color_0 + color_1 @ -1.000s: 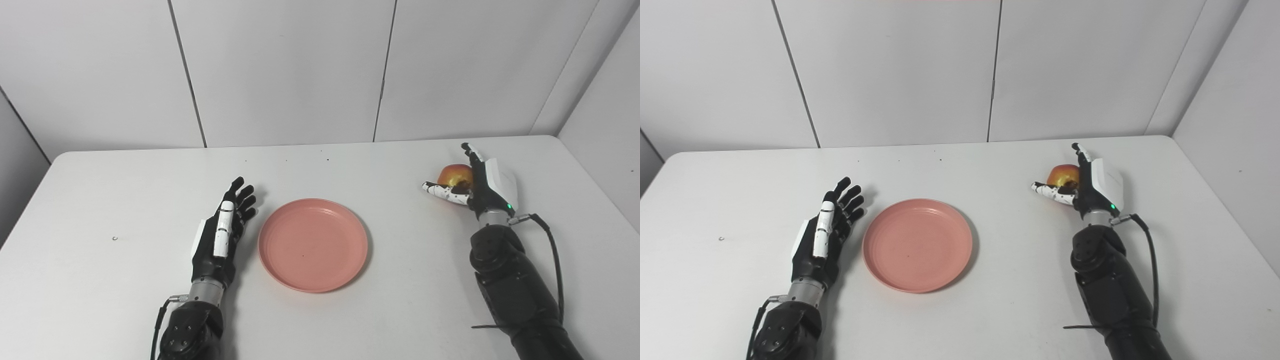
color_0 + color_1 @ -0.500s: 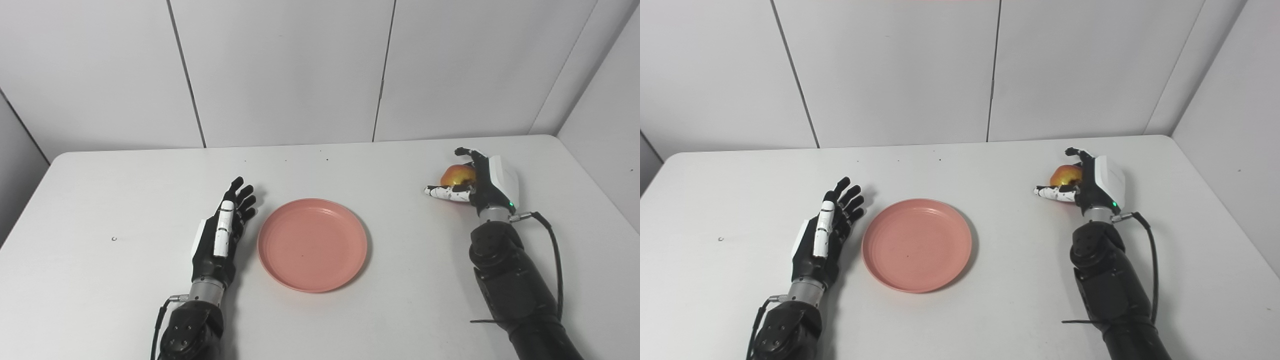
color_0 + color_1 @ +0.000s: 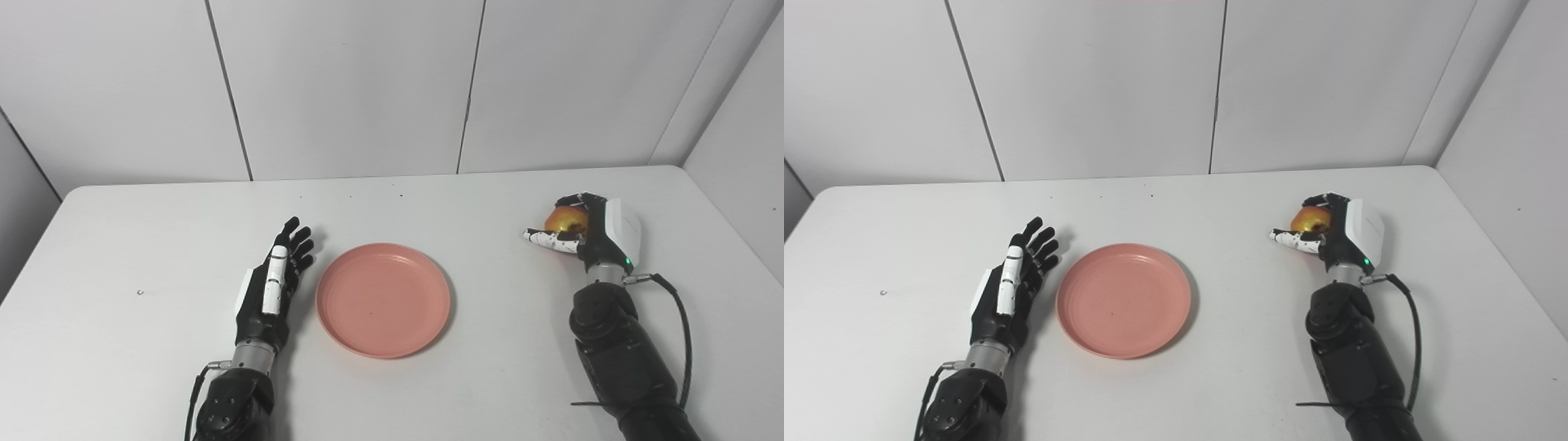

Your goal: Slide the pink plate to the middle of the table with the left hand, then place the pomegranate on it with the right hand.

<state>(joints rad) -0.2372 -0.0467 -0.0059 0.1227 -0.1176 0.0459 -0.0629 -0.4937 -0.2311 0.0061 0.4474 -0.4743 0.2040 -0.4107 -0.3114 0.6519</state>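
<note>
Now the right hand (image 3: 591,229), at the right of the frame, grips the pomegranate (image 3: 567,218): its dark fingers curl over the top of the fruit and the white speckled thumb lies under its near side. Whether the fruit rests on the desk (image 3: 122,245) or is lifted clear of it cannot be told. Toward the frame's centre sits the pink plate (image 3: 383,299), flat on the desk and holding nothing, well apart from the fruit. Just left of the plate lies the left hand (image 3: 269,294), fingers spread and straight, holding nothing, close beside the rim but apart from it.
</note>
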